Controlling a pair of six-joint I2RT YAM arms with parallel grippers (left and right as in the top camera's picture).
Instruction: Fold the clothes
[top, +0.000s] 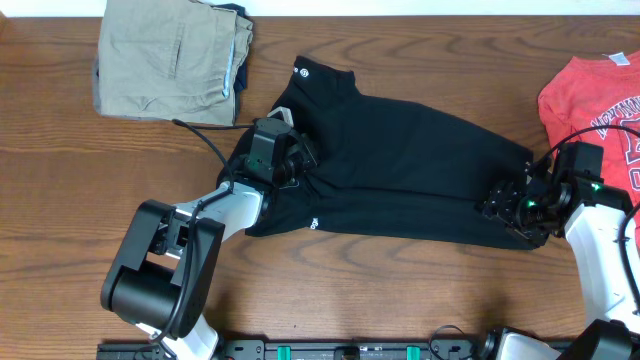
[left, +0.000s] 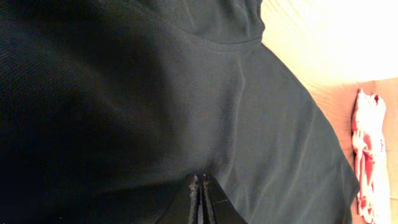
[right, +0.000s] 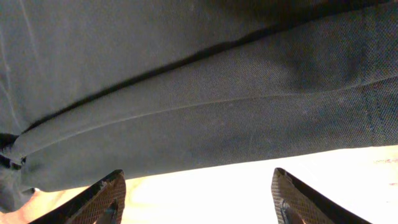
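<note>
The black shirt lies spread across the middle of the wooden table, with its collar at the upper left and a small white logo near the front hem. My left gripper is over the shirt's left part. In the left wrist view it is shut, with its empty tips just over the dark fabric and creases running away from them. My right gripper is at the shirt's right end. In the right wrist view it is open over the edge of the shirt.
Folded tan trousers lie at the back left on a dark garment. A red T-shirt with white lettering lies at the right edge, and it also shows in the left wrist view. A black cable runs by the left arm.
</note>
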